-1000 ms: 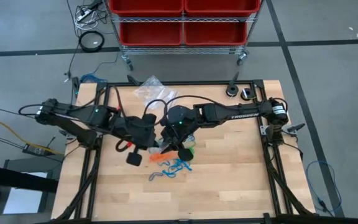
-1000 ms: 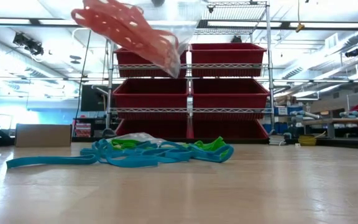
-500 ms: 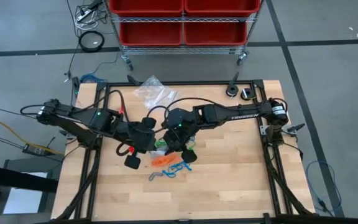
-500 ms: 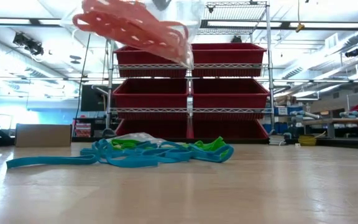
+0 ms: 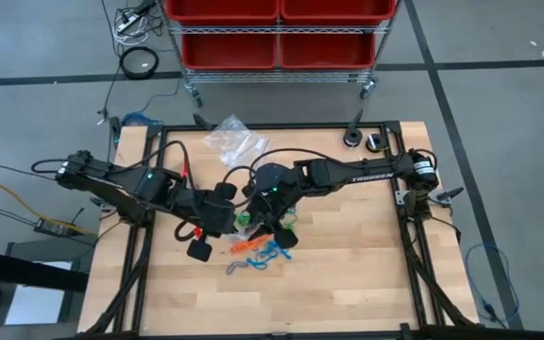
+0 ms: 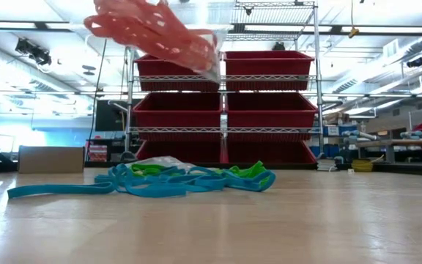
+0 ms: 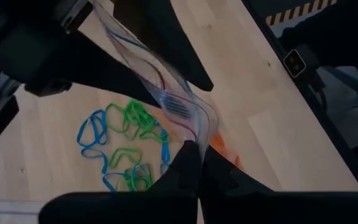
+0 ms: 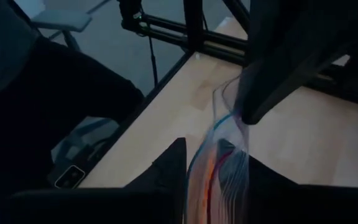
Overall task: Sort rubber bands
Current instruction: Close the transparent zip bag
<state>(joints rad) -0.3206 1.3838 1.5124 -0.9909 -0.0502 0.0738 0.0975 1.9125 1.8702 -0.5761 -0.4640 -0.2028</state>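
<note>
A clear plastic bag (image 6: 152, 33) filled with orange rubber bands (image 5: 248, 244) is held up above the table between both grippers. Loose blue and green rubber bands (image 6: 174, 180) lie in a tangled pile on the wood, also seen in the high view as the blue and green pile (image 5: 274, 250) and in the left wrist view as the loose bands (image 7: 126, 143). My left gripper (image 5: 220, 215) is shut on the bag from the table's left. My right gripper (image 5: 270, 215) is shut on it from the right. My left gripper pinches the bag's upper edge (image 7: 194, 137) just below the zip strip (image 7: 178, 109) between its two fingertips. The bag is lifted clear of the table. My right gripper has the bag's edge (image 8: 216, 165) between its two fingers (image 8: 173, 168), with the orange bands showing through the film there. How many layers it holds cannot be told.
More clear plastic bags (image 5: 232, 140) lie near the table's far edge. A wire rack with red bins (image 6: 226, 110) stands beyond the far edge. Bare wood (image 5: 348, 274) spreads toward the near and right sides.
My left gripper has moved a little toward the table's near edge, and the bag of orange bands has shifted and tilted with it while staying held by both grippers. The loose blue and green bands have stayed in place.
</note>
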